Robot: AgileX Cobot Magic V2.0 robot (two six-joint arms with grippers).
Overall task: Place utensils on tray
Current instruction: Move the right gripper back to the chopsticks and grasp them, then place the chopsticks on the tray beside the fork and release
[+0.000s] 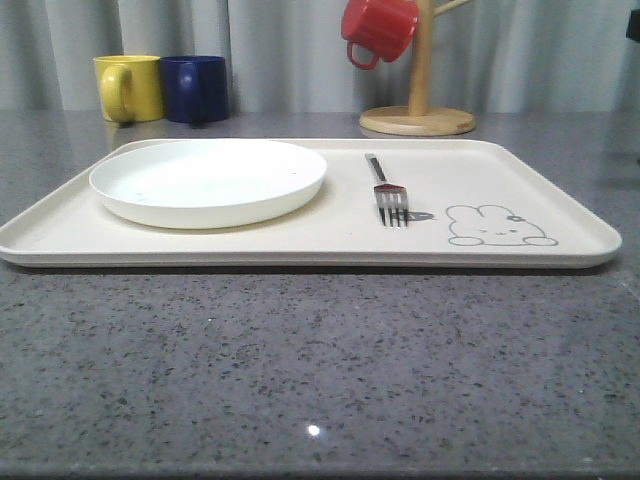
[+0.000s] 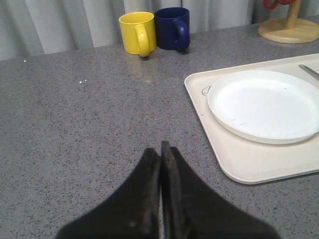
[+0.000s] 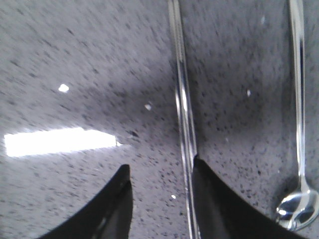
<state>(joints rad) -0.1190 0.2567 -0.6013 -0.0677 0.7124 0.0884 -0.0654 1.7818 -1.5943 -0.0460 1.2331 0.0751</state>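
Observation:
The cream tray (image 1: 300, 250) with its rabbit drawing holds a white plate (image 1: 208, 180) on its left half and a silver fork (image 1: 388, 192) right of the plate. In the left wrist view my left gripper (image 2: 161, 149) is shut and empty over bare counter, left of the tray (image 2: 249, 164) and plate (image 2: 264, 104). In the right wrist view my right gripper (image 3: 160, 167) is open low over the counter. The metal chopsticks (image 3: 182, 99) lie between its fingers, against the inner edge of one finger. A metal spoon (image 3: 299, 199) lies outside that finger.
A yellow mug (image 1: 128, 88) and a blue mug (image 1: 195, 88) stand behind the tray at the back left. A wooden mug stand (image 1: 418, 118) with a red mug (image 1: 378, 28) hanging on it is at the back right. Grey stone counter (image 1: 320, 370) stretches in front.

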